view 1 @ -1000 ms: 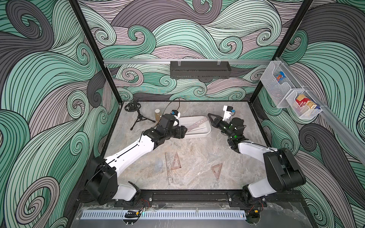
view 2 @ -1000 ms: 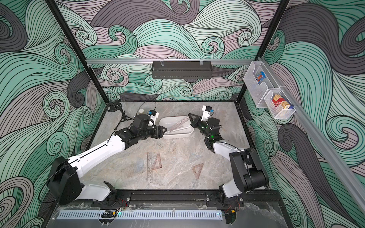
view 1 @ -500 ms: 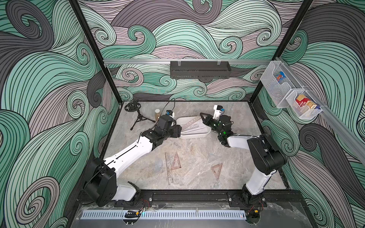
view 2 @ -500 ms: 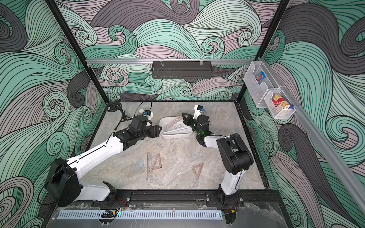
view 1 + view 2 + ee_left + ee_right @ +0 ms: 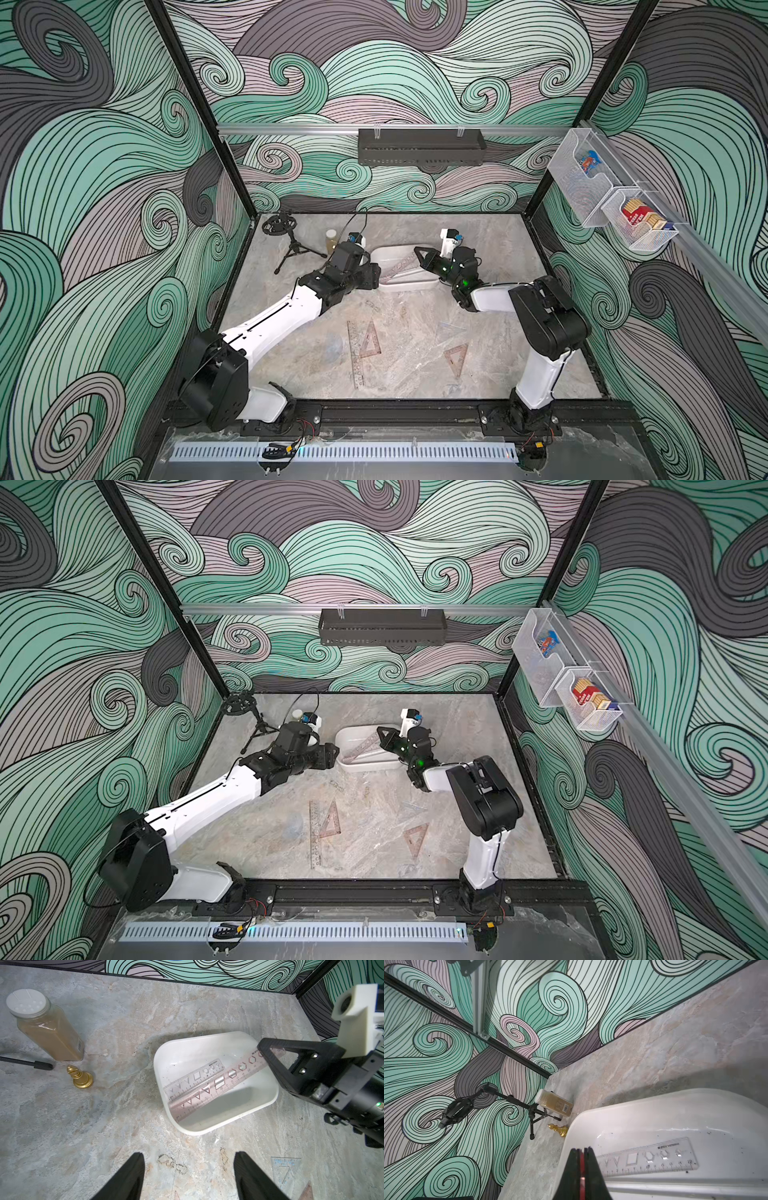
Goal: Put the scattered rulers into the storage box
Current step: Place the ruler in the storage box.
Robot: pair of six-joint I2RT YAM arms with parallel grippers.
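A: Where's the pink ruler?
B: Slanting into the white box, low end down at a wall beside a clear ruler. The right jaws pinch its high end, probably steering it in.
A: Left jaws?
B: Wide, empty, just beside the box. Set squares lie on the counter.

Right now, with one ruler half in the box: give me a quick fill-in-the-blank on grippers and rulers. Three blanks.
1. The right gripper is ___ on one end of the pink ruler, whose other end sits in the storage box.
2. The left gripper hovers near the box, ___ and empty.
3. Counting the pink one and the clear ruler, the box has ___ rulers in it.
Missing words: shut, open, two.
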